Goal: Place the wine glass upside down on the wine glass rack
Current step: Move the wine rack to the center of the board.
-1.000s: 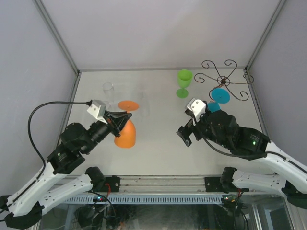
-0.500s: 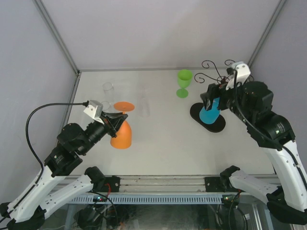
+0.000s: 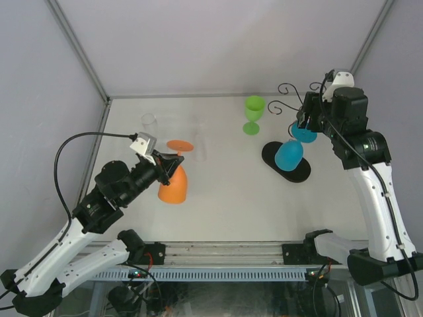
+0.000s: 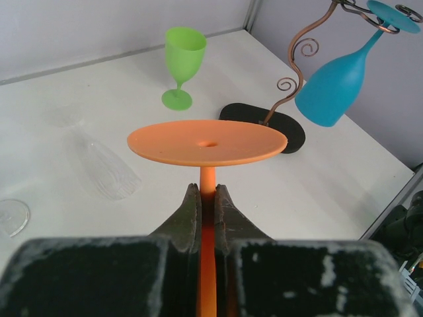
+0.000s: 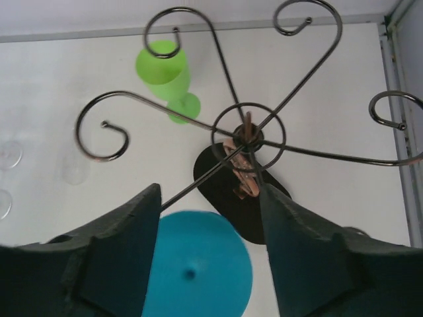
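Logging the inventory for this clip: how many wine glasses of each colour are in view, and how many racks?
orange wine glass: 1
green wine glass: 1
blue wine glass: 1
clear glasses: 2, faint against the table
wine glass rack: 1
Total: 6

green glass (image 3: 253, 113) beside the rack (image 3: 301, 173), blue glass (image 3: 289, 155) on one arm, others seemingly free
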Robot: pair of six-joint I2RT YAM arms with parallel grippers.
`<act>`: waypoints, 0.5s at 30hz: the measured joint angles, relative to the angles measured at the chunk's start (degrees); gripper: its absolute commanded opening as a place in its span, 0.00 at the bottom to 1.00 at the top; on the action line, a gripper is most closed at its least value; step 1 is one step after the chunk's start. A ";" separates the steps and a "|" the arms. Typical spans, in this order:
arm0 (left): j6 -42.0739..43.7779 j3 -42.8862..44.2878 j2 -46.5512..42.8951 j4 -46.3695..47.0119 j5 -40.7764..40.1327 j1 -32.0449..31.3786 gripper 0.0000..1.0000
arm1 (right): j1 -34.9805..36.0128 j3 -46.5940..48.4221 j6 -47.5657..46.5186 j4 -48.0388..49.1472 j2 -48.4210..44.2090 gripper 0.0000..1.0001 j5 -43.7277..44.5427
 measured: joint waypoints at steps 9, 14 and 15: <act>0.04 0.00 1.36 1.05 0.07 0.00 0.00 | -4.20 0.17 0.85 3.91 6.16 0.42 -1.01; 0.13 0.00 2.49 1.51 0.22 0.00 0.00 | -4.59 1.05 0.74 5.09 8.94 0.39 -0.94; 0.22 0.00 2.56 1.53 0.22 0.00 0.00 | -4.63 1.20 0.63 5.22 9.38 0.38 -0.72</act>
